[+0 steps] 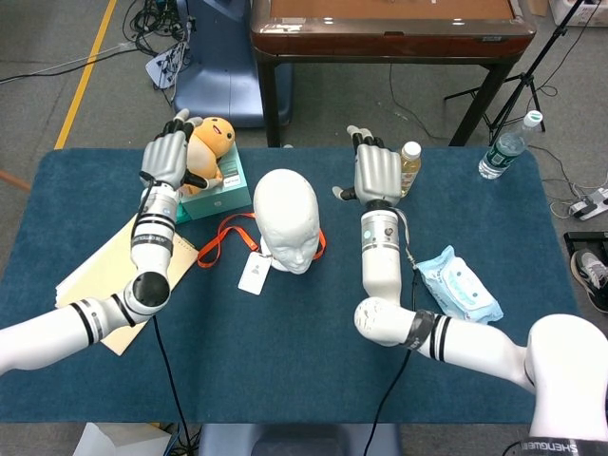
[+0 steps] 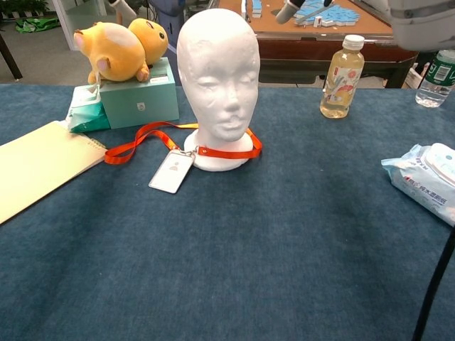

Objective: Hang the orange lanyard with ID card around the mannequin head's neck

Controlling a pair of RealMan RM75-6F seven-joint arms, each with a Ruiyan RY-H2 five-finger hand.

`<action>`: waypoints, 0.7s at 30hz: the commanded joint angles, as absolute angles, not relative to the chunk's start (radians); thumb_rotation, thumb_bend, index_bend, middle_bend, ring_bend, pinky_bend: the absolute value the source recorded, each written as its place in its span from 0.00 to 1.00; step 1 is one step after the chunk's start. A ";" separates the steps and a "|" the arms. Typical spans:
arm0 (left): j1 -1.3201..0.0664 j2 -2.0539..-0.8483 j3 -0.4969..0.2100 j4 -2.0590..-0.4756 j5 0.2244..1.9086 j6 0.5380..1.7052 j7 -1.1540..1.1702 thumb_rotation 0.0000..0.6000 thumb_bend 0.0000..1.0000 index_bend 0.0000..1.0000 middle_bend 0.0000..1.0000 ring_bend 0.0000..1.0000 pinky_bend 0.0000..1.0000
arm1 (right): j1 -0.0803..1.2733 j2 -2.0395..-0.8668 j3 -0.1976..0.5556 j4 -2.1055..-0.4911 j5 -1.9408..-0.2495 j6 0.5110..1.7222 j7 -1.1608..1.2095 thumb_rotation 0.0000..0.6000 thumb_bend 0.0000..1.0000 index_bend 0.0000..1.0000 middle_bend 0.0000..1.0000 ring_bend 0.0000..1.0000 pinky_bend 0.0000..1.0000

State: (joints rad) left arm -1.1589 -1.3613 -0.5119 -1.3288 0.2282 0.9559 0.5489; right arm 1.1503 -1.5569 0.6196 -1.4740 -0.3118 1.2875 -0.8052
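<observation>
Your left hand (image 1: 168,158): fingers spread, holding nothing, raised over the yellow plush toy (image 1: 207,144) and the teal box (image 2: 138,100). The orange lanyard (image 2: 146,136) lies on the cloth below and to the right of these fingers, apart from them.

Your right hand (image 1: 378,171): fingers apart, holding nothing, raised just beside the juice bottle (image 2: 340,77), to the right of the mannequin head (image 2: 217,74). No part of the strap touches it.

Lanyard: it runs around the base of the mannequin's neck, showing at the front and at the neck's right side in the chest view; a slack loop trails out flat on the blue tablecloth (image 2: 234,249) toward the notepad (image 2: 39,163). ID card (image 2: 170,171): face up on the cloth, just in front of the neck base and slightly left, clipped to the strap.

Also on the table: a wet-wipes pack (image 1: 459,284) at right, a water bottle (image 1: 503,145) at the far right corner, a green tissue pack (image 2: 85,111) beside the box.
</observation>
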 commanded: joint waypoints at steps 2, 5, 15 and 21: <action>-1.124 -1.327 -0.517 -1.365 0.233 0.931 0.503 1.00 0.01 0.01 0.00 0.00 0.11 | 1.116 -1.500 0.607 -1.550 -0.323 1.300 -0.808 1.00 0.01 0.13 0.17 0.20 0.35; -1.092 -1.296 -0.510 -1.404 0.258 0.919 0.470 1.00 0.01 0.02 0.00 0.00 0.11 | 1.092 -1.459 0.594 -1.610 -0.327 1.309 -0.815 1.00 0.02 0.13 0.17 0.20 0.35; -0.961 -1.213 -0.448 -1.514 0.436 0.957 0.353 1.00 0.01 0.04 0.00 0.00 0.13 | 0.983 -1.354 0.473 -1.751 -0.416 1.342 -0.805 1.00 0.08 0.13 0.19 0.20 0.35; -0.867 -1.171 -0.403 -1.562 0.567 0.982 0.263 1.00 0.01 0.05 0.01 0.00 0.14 | 0.904 -1.282 0.408 -1.827 -0.493 1.337 -0.753 1.00 0.10 0.13 0.21 0.20 0.35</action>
State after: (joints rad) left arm -0.9028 -1.1912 -0.4239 -1.5395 0.5236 0.9665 0.2978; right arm 0.9224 -1.2996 0.4234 -1.8085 -0.4752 1.3387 -0.7695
